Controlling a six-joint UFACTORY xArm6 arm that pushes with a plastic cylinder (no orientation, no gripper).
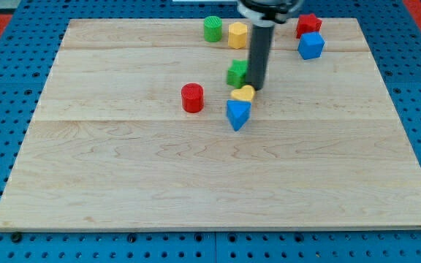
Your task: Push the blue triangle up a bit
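Eight small coloured blocks sit on the pale wooden board point(123, 183), most of them in its upper half. The blue triangle block point(237, 114), the one to be moved, lies near the board's middle, just below a yellow heart-shaped block point(244, 93) that touches or nearly touches its upper edge. The arm has no fingers to open or close; it ends in a straight dark rod whose tip point(257, 88) rests just right of the yellow heart, beside a green block point(237, 73), and above the blue triangle. That places the tip on the wrong side for an upward push, so the step in hand looks like the approach. The next move seems to call for rounding the triangle, likely by its right, to get below it, then pushing briefly upward; the yellow heart would probably be nudged too. Elsewhere stand a red cylinder point(192, 97), a green cylinder point(213, 28), a yellow block point(237, 34), a red block point(308, 23) and a blue cube point(311, 46)
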